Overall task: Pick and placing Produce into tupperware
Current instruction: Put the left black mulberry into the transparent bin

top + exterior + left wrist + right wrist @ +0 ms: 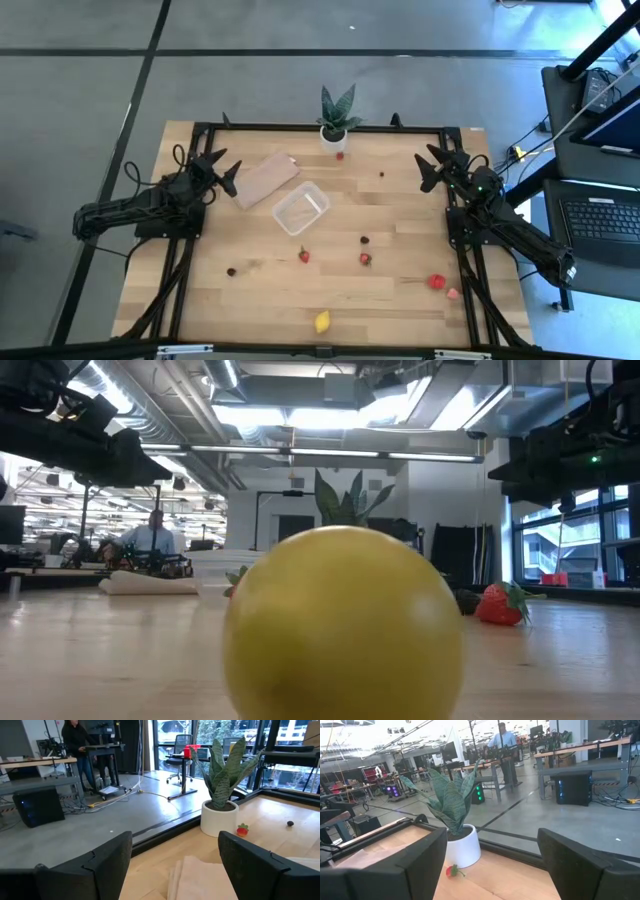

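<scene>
Both our grippers, left (pixel 222 172) and right (pixel 432 168), hover spread wide, either side of the container (pixel 300 209), which sits turned diagonally; lemon (pixel 322 321) well in front of it.

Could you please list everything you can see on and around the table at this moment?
Tupperware: one, clear, table centre, apparently empty.
Tan flat piece: one, beside the tupperware, toward the left arm.
Potted plant: one, green in a white pot, far edge.
Lemon: one, yellow, near edge, filling the low view.
Strawberry-like pieces: red, two mid-table, one by the pot.
Round red piece: one, near the right arm, a pinkish bit beside it.
Dark berries: three, scattered.
Laptop: one, off-table right.
Left gripper: open, raised at left edge.
Right gripper: open, raised at right edge.
</scene>
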`<action>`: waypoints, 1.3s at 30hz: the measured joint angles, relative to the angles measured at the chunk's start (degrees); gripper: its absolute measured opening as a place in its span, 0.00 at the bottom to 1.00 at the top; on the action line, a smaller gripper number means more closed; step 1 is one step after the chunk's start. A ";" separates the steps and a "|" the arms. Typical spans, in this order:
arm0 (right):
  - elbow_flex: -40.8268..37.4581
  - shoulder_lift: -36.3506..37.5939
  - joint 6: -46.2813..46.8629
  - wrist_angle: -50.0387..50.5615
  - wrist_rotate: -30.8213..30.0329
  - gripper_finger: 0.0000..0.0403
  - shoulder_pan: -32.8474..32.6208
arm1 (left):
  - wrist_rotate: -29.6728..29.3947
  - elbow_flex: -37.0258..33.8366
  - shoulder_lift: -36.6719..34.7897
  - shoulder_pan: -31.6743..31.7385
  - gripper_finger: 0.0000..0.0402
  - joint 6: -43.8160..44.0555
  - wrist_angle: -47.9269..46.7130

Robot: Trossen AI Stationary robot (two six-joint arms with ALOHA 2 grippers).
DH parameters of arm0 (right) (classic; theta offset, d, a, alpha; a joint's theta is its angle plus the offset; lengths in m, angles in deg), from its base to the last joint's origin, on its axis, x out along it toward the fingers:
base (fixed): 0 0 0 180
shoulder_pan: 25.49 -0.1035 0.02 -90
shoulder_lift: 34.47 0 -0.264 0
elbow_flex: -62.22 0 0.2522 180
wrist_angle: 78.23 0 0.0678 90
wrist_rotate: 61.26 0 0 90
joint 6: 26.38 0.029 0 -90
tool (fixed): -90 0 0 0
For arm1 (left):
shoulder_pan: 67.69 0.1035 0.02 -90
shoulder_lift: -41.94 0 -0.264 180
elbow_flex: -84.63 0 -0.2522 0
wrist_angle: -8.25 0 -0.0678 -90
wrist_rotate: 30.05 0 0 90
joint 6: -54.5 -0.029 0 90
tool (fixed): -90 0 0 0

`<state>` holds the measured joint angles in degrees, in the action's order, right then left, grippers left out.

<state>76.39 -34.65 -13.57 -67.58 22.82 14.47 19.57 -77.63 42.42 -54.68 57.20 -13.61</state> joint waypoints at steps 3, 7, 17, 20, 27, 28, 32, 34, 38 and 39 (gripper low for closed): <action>0.00 -0.02 -1.14 0.34 -0.01 0.77 -0.01 | 0.00 -0.01 -0.01 -0.01 0.72 0.17 0.00; 0.00 -0.01 -1.20 0.87 -0.01 0.77 -0.01 | -0.01 0.00 -0.01 -0.01 0.72 0.04 0.00; 0.00 -0.02 -1.30 0.94 -0.01 0.77 -0.01 | 0.70 -0.01 0.01 -0.01 0.72 1.44 0.04; 0.00 -0.02 -1.28 0.94 -0.01 0.77 -0.01 | 1.02 -0.01 -0.01 -0.01 0.72 2.19 0.05; 0.01 0.00 -1.14 0.92 -0.01 0.77 -0.01 | 5.30 -0.18 0.03 -0.04 0.72 5.76 5.45; 0.00 0.00 -1.05 0.92 -0.01 0.77 0.00 | 5.40 -0.18 0.03 -0.05 0.72 5.74 7.36; 0.02 0.00 -1.03 0.92 -0.01 0.77 0.01 | 7.20 1.65 0.03 -0.06 0.72 3.18 11.84; 0.00 -0.01 -0.75 0.90 -0.01 0.77 0.01 | 9.32 3.67 0.39 -0.10 0.72 0.84 11.67; 0.00 -0.01 0.51 0.90 -0.03 0.77 -0.01 | 13.73 10.01 4.23 -1.53 0.69 -4.47 11.47; 0.00 -0.02 0.52 0.89 -0.03 0.77 0.00 | 14.42 11.98 5.90 -2.14 0.68 -5.76 11.49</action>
<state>76.39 -34.67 -13.04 -66.69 22.79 14.47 33.99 -65.65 48.32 -56.82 51.44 -2.13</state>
